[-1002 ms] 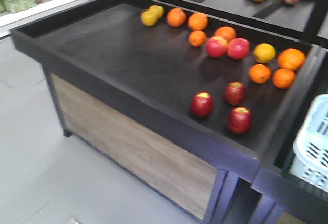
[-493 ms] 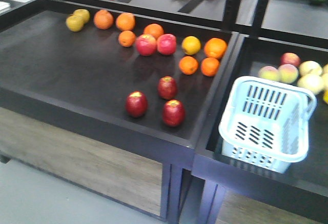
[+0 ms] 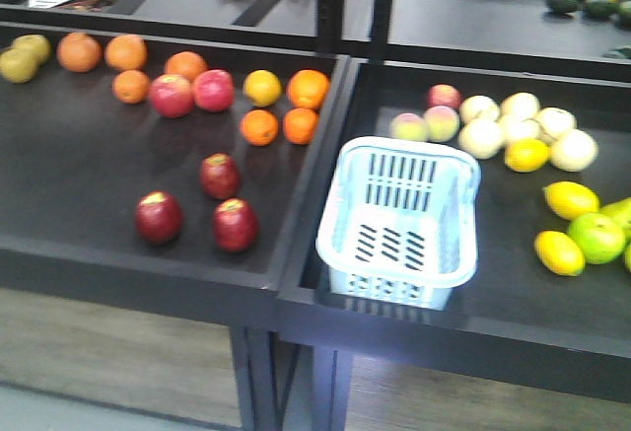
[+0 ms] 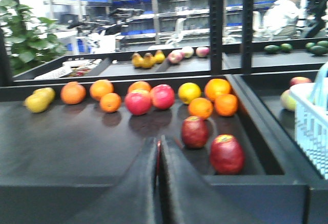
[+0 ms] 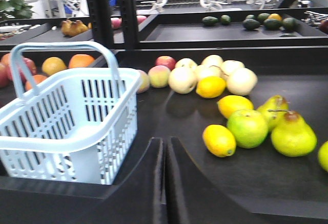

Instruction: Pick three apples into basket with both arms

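The basket [image 3: 394, 244] looks like smooth, pale moulded plastic with a slight gloss. The apples [image 3: 159, 217] have waxy maroon skin with a soft sheen. The surface [image 3: 79, 175] under them is matt black, and the panel [image 3: 108, 342] below it is wood-grain. My left gripper [image 4: 159, 143] is dull black.

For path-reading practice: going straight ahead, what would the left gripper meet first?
Probably the leftmost dark apple, hidden behind the fingers of the left gripper in its wrist view; depth unclear.
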Motion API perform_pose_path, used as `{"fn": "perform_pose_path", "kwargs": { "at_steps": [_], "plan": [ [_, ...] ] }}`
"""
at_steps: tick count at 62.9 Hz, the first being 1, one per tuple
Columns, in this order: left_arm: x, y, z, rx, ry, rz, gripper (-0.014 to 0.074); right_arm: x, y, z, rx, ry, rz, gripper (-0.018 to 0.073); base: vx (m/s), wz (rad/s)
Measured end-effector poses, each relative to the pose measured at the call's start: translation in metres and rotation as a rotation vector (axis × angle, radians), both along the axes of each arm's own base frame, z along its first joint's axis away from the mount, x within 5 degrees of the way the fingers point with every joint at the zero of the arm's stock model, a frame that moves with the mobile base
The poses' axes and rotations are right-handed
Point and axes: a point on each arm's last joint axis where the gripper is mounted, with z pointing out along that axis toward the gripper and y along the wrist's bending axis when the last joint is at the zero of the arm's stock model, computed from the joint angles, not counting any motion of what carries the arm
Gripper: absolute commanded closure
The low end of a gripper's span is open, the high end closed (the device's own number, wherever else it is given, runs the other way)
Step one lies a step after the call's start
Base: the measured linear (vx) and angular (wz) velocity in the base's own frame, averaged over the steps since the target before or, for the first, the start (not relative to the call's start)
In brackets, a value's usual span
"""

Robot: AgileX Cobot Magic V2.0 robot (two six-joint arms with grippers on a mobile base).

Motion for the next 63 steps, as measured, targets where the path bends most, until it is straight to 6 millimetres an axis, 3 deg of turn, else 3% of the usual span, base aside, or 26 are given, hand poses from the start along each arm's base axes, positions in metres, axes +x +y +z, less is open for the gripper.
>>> {"fn": "perform_pose_path", "kwargs": {
  "at_steps": [63],
  "plan": [
    [0.0000,0.0000,0.0000,0.000,0.000,0.000,0.0603,0.0000,0.0000,0.0000,0.000,0.000,0.000,0.0568,0.12,-0.17]
  ]
}}
